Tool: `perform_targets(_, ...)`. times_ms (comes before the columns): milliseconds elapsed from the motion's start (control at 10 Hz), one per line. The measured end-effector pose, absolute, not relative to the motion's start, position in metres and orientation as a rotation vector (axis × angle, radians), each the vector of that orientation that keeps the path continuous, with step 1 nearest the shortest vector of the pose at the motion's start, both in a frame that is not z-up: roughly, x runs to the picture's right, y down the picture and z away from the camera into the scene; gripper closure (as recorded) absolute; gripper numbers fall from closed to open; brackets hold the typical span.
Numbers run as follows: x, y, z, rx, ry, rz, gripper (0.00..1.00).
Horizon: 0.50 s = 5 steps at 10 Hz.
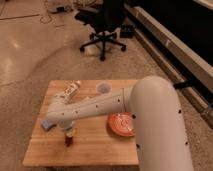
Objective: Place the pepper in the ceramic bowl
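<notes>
The pepper [69, 141], a small dark-red piece with a yellow-orange end, stands near the front left of the wooden table [95, 150]. My gripper [69, 132] is directly over it, at its top, at the end of the long white arm that reaches in from the right. The ceramic bowl [121, 124], an orange-red dish, sits on the table to the right of the pepper, partly hidden behind the arm's bulk.
A blue sponge [47, 124] lies at the left edge. A pale bottle-like item [70, 90] lies at the back left. A small white cup [103, 88] stands at the back middle. A black office chair [104, 25] stands on the floor beyond.
</notes>
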<state>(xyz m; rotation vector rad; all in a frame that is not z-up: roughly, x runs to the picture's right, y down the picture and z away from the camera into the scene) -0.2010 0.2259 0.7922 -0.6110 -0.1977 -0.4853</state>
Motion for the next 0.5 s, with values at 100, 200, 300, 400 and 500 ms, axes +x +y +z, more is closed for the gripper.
perform_targets(100,-0.201,0.226,0.792,-0.611,-0.198,-0.485,0.55)
perform_targets(200,-0.201,0.225,0.792,-0.613,-0.197,-0.486,0.45)
perform_targets(300,-0.202,0.224,0.791,-0.616,-0.202,-0.493,0.36)
perform_targets(400,-0.203,0.222,0.788,-0.618,-0.21,-0.502,0.31)
perform_targets(500,-0.208,0.214,0.778,-0.621,-0.233,-0.53,0.21)
